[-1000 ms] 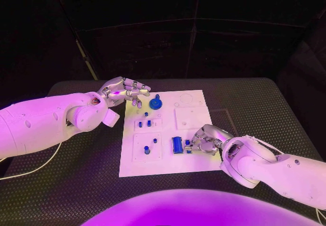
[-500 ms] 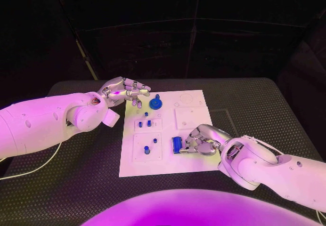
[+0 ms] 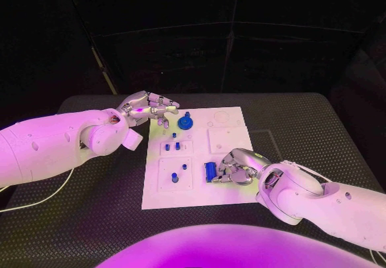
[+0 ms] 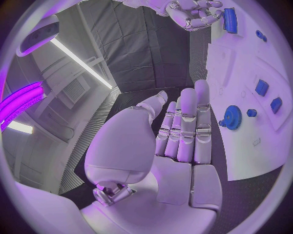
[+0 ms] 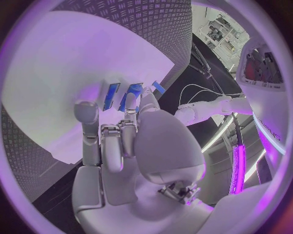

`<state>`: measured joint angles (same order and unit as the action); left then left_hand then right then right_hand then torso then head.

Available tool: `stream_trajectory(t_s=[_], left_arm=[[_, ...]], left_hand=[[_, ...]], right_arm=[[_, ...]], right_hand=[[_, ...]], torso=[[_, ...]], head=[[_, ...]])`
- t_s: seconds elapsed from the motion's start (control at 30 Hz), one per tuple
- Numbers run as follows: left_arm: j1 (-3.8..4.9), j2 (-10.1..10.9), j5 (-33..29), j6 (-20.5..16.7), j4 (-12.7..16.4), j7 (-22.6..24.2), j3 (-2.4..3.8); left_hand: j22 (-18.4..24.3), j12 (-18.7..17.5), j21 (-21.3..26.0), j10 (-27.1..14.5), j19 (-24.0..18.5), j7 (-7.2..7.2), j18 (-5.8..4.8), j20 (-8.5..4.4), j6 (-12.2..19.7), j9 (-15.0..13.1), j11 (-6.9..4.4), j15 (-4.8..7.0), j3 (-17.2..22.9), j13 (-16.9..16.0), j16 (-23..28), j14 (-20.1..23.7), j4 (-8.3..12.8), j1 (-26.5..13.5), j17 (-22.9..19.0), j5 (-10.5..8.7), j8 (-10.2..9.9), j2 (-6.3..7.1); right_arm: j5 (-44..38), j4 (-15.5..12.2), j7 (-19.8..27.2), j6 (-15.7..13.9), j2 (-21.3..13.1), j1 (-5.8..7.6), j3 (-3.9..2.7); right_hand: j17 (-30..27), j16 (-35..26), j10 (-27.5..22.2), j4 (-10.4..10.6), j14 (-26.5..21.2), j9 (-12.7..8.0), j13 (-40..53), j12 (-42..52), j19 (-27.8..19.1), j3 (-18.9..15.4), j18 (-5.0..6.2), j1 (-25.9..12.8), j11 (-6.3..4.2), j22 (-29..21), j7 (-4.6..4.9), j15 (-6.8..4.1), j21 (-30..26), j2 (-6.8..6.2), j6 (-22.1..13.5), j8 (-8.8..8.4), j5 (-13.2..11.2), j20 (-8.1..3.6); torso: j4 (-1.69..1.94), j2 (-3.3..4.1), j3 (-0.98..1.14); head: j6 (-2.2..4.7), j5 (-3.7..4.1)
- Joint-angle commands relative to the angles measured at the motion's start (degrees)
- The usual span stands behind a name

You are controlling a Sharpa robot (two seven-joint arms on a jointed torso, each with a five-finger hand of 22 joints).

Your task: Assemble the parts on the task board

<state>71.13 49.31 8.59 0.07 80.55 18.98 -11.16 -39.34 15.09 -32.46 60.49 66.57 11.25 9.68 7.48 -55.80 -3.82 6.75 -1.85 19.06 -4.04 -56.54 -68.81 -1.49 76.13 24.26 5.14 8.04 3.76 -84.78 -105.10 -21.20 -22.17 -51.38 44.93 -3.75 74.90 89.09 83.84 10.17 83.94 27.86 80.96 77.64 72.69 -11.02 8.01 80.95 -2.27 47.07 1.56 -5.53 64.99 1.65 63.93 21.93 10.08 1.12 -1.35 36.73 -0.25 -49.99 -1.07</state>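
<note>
The white task board [image 3: 197, 190] lies in the middle of the table. A long blue block [image 3: 211, 170] lies near its right side, and my right hand [image 3: 235, 167] has its curled fingertips right against it; whether they grip it is unclear. The left wrist view shows that block [image 4: 230, 20] just beyond the right hand [image 4: 194, 13]. In the right wrist view, blue faces [image 5: 131, 95] show past the fingertips. My left hand [image 3: 149, 108] hovers at the board's far left corner, fingers apart, holding nothing. A blue gear [image 3: 185, 121] stands close to it.
Small blue pieces stand in the board's left column: a pair [image 3: 171, 147], one peg [image 3: 173, 134] above them, two pegs [image 3: 174, 178] below. A white cable [image 3: 40, 200] runs over the table's left side. Black ribbed table surface [image 3: 322, 128] surrounds the board.
My right hand has shifted slightly leftwards beside the long blue block. The left hand has stayed in place.
</note>
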Motion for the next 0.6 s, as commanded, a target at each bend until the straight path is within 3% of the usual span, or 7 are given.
stream_trajectory(t_s=[0.03, 0.37, 0.6], left_arm=[[0.07, 0.0, -0.3, 0.6, 0.1, 0.1, 0.04], [0.06, 0.0, -0.3, 0.7, 0.0, 0.1, 0.04], [0.05, 0.0, -0.3, 0.7, 0.0, 0.2, 0.03]], left_hand=[[0.1, 0.2, 0.3, -0.4, 0.2, -0.05, 0.77, 0.2, 0.3, -0.1, 0.16, -0.12, -0.5, -0.1, -0.3, 0.5, 0.0, -0.1, -0.1, -0.24, 0.3, -0.32], [0.1, 0.2, 0.3, -0.4, 0.2, -0.05, 0.77, 0.2, 0.3, -0.1, 0.16, -0.12, -0.5, -0.1, -0.3, 0.5, 0.0, -0.1, -0.1, -0.24, 0.3, -0.32], [0.1, 0.2, 0.3, -0.4, 0.2, -0.05, 0.77, 0.2, 0.3, -0.1, 0.16, -0.12, -0.5, -0.1, -0.3, 0.5, 0.0, -0.1, -0.1, -0.24, 0.3, -0.32]], right_arm=[[-2.4, 0.0, -3.4, -1.8, 0.2, 0.06, -0.02], [-1.6, 0.3, -5.1, -4.3, 0.7, 0.06, -0.02], [-1.5, 0.6, -5.7, -4.4, 1.3, 0.06, -0.03]], right_hand=[[13.6, 0.2, 1.6, 0.5, 5.7, 0.2, 0.0, 0.1, 0.1, -0.2, -0.39, -0.4, -0.51, 0.2, -0.42, -0.45, 0.3, 1.28, -0.1, 0.38, 0.3, -0.54], [13.8, 0.3, 1.8, 2.9, 5.8, 0.6, 0.2, 0.2, 0.3, -1.3, -0.42, -3.0, -0.53, 0.4, -0.41, -0.48, 0.4, 2.67, -0.3, 1.02, 1.8, -0.6], [13.8, 0.3, 1.8, 2.1, 5.8, 0.8, 0.2, 0.2, 0.3, -1.4, -0.4, -1.7, -0.68, 0.4, -0.61, -0.59, 0.4, 2.33, -0.5, 1.25, 1.7, -0.65]], torso=[[-0.1, -0.01, 0.02], [-0.03, -0.06, 0.06], [-0.1, 0.01, 0.02]], head=[[-0.01, -0.06], [-0.01, -0.12], [-0.01, -0.17]])
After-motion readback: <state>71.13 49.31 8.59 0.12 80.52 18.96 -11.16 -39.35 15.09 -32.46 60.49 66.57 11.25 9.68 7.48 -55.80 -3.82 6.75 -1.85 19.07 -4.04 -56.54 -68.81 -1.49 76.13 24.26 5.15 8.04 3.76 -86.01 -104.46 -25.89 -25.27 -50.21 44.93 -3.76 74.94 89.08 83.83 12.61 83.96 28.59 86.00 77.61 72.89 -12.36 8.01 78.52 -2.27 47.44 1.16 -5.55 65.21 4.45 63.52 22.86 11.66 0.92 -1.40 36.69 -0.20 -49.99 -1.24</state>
